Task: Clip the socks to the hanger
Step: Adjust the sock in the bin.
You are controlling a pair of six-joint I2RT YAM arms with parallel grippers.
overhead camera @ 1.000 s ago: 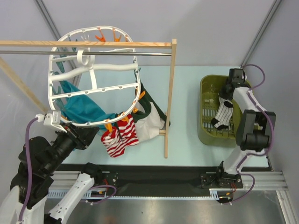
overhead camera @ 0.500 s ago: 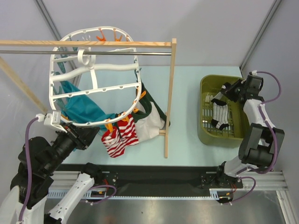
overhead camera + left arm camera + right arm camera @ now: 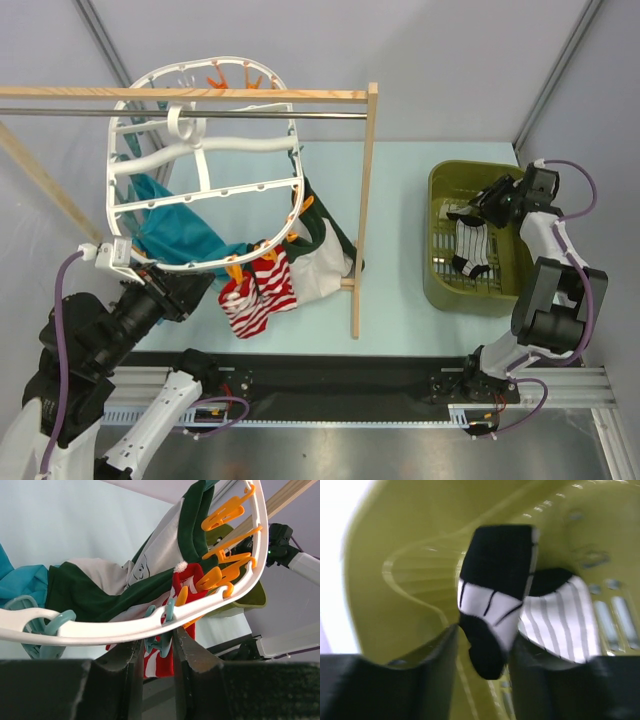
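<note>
The right gripper (image 3: 484,637) has swung to the basket's (image 3: 438,285) right side and its jaws have parted. The black-toed sock (image 3: 472,242) that hung from it now lies in this olive, slotted plastic basket. Only the wrist view shows its toe loose between the fingers. Two red-striped socks (image 3: 258,288) hang clipped to the white oval hanger (image 3: 205,191), whose rim the left gripper (image 3: 156,647) clamps.
</note>
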